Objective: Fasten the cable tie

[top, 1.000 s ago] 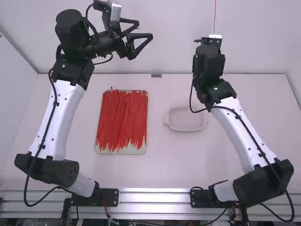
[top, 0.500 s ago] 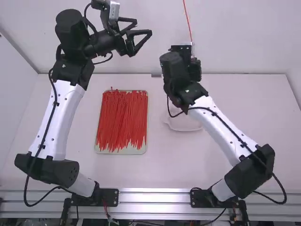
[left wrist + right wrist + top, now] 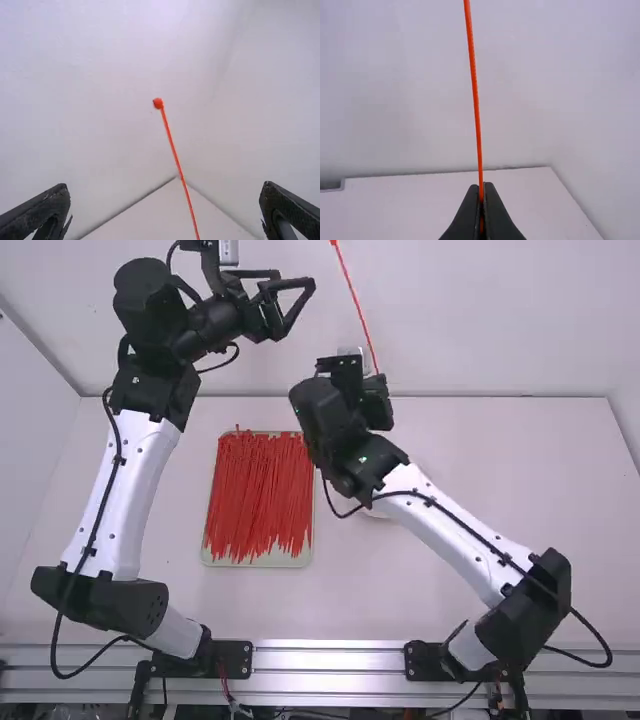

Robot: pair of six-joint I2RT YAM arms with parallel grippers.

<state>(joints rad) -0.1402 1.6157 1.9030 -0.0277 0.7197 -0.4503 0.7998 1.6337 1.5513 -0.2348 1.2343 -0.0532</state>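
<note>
Nearly upright, cable tie points up (right fingers pinching)

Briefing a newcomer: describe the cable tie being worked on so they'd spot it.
Start at the tray of red ties. Beside it, the right end effector pinches one cable tie. It alone stands up in the air, not lying in the pile.

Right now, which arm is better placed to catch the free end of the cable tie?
Left, probably. The left tool is open and raised near the free upper end of the cable tie. The right tool is shut on the tie's lower end, so it has no free grip.
</note>
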